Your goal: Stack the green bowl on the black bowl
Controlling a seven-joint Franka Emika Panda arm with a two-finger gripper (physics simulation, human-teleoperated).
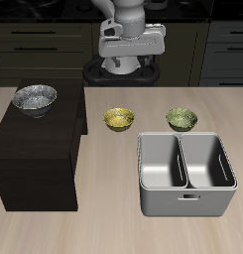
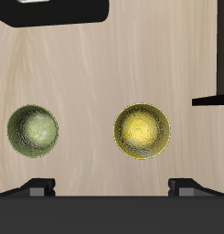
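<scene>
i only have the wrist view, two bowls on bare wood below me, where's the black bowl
Observer: The black bowl sits on top of a dark cabinet, apart from the other two.
Operator: anything else on the table
Observer: A grey two-compartment bin stands nearer the front edge than the green bowl and yellow bowl.
Operator: how high am i
Observer: The gripper hangs well above the table, behind both bowls, holding nothing; whether it is open, I cannot tell.
</scene>
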